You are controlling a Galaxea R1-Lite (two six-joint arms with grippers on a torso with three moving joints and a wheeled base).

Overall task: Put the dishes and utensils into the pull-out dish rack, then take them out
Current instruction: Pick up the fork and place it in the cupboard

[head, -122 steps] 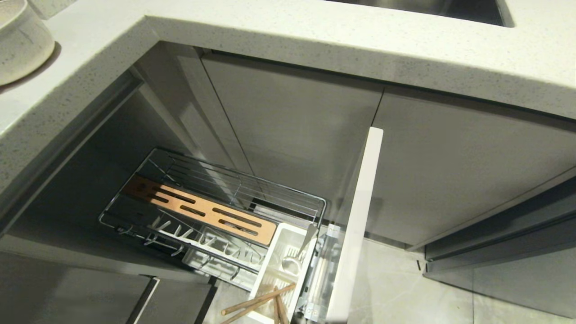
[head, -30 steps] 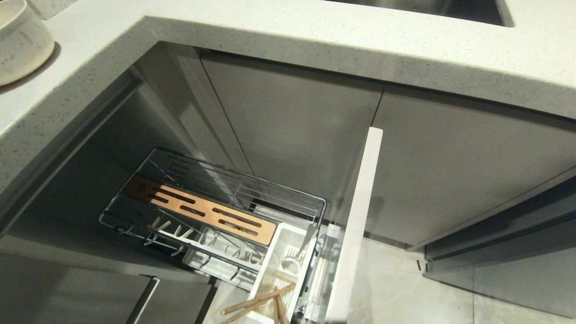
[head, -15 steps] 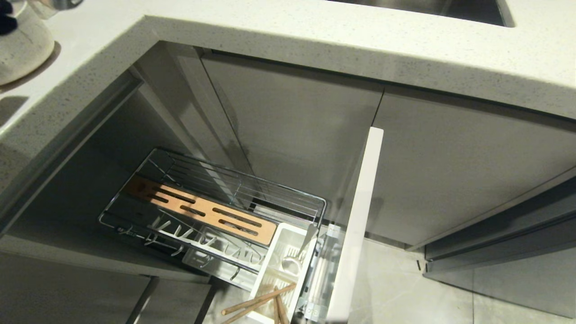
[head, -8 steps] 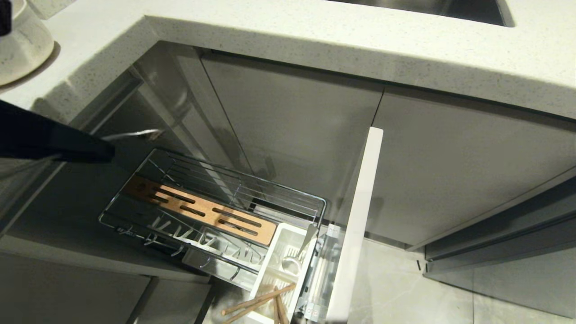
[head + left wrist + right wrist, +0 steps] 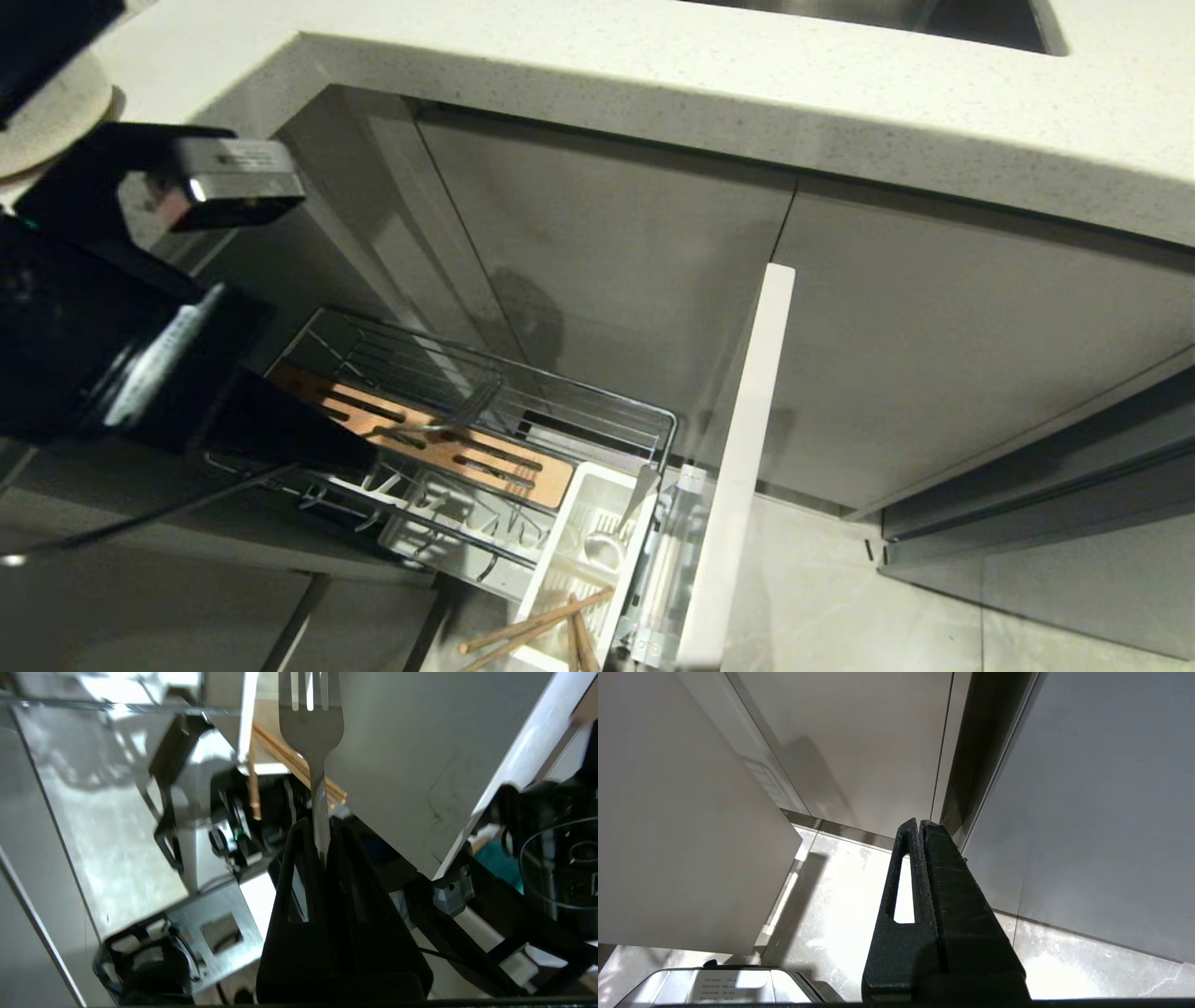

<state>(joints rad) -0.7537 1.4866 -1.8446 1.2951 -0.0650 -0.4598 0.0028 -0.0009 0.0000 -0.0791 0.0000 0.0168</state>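
Our left gripper [image 5: 322, 851], clamped on the fork [image 5: 312, 732], hangs over the rack [image 5: 485, 411] — chopsticks [image 5: 532, 630] already in the caddy [image 5: 579, 551], dishes unloaded.

No readable text on anything

I see silver fork [image 5: 310, 732], black left gripper [image 5: 322, 835]. Light wooden chopsticks [image 5: 532, 630] in white cutlery caddy [image 5: 569, 551]. Chrome wire dish rack [image 5: 485, 392], tan slotted wooden strip [image 5: 439, 443], pale grey drawer front [image 5: 738, 467]. Countertop [image 5: 653, 75] off-white, finely speckled. My right gripper [image 5: 920, 828] matte black. Floor [image 5: 840, 891] pale marbled grey.
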